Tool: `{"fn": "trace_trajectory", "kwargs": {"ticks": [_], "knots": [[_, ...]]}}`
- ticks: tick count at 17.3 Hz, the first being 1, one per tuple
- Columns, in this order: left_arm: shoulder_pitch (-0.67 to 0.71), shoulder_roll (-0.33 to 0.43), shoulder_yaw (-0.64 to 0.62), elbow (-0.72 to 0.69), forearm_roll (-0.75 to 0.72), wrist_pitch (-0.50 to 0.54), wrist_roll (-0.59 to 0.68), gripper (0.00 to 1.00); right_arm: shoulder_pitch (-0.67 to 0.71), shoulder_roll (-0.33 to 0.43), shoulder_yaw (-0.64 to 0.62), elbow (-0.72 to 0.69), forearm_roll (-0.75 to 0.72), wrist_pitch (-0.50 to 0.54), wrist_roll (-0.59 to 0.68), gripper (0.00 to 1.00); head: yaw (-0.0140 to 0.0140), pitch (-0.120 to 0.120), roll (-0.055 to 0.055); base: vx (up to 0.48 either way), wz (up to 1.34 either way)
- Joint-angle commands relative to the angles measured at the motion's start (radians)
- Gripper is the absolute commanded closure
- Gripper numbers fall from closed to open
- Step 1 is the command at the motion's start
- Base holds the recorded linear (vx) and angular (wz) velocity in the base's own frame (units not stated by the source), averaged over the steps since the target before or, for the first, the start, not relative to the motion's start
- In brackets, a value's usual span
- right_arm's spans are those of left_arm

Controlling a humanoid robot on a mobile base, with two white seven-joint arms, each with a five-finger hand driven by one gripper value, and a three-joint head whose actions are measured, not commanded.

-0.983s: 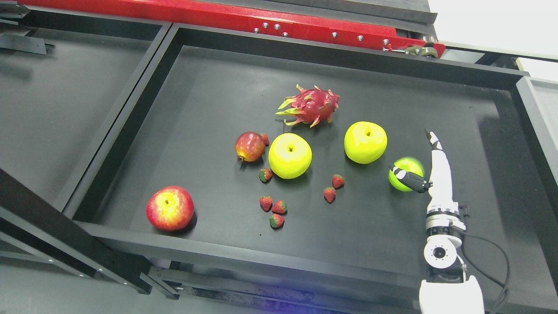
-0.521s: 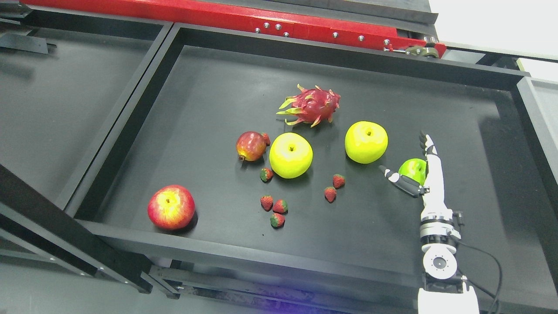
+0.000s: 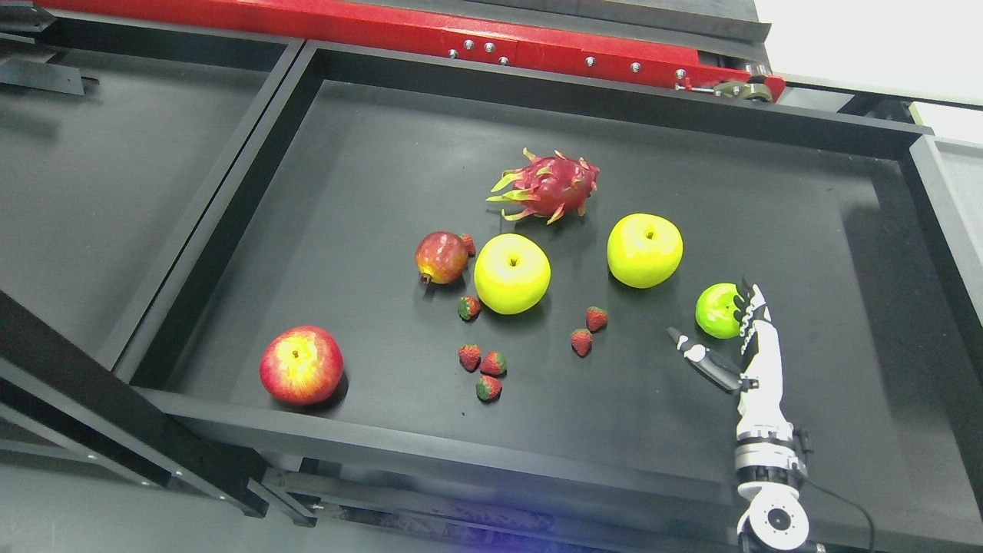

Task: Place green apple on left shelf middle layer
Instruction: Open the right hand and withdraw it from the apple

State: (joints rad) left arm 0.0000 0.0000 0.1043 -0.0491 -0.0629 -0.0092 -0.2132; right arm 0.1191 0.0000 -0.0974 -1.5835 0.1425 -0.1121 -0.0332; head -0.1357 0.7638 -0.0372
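Fingers of our white right hand [image 3: 741, 349] splayed, empty; small round green apple [image 3: 717, 311] at eleven o'clock — nudge could roll it.

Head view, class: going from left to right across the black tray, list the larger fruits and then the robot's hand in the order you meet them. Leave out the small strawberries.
Red apple → pomegranate → left yellow apple → dragon fruit → right yellow apple → green apple → right hand, open, beside the green apple.
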Motion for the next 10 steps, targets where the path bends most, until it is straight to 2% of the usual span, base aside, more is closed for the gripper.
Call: {"fn": "trace_trajectory", "kwargs": {"ticks": [1,10], "knots": [[0.009,0.017,0.0,0.0,0.0,0.0,-0.002,0.0,0.017,-0.018,0.07,-0.058,-0.053,-0.009,0.016,0.0,0.0,0.0,0.0,0.0,0.0],[0.009,0.017,0.0,0.0,0.0,0.0,0.0,0.0,0.02,-0.018,0.081,-0.058,-0.052,-0.009,0.016,0.0,0.0,0.0,0.0,0.0,0.0]]}}
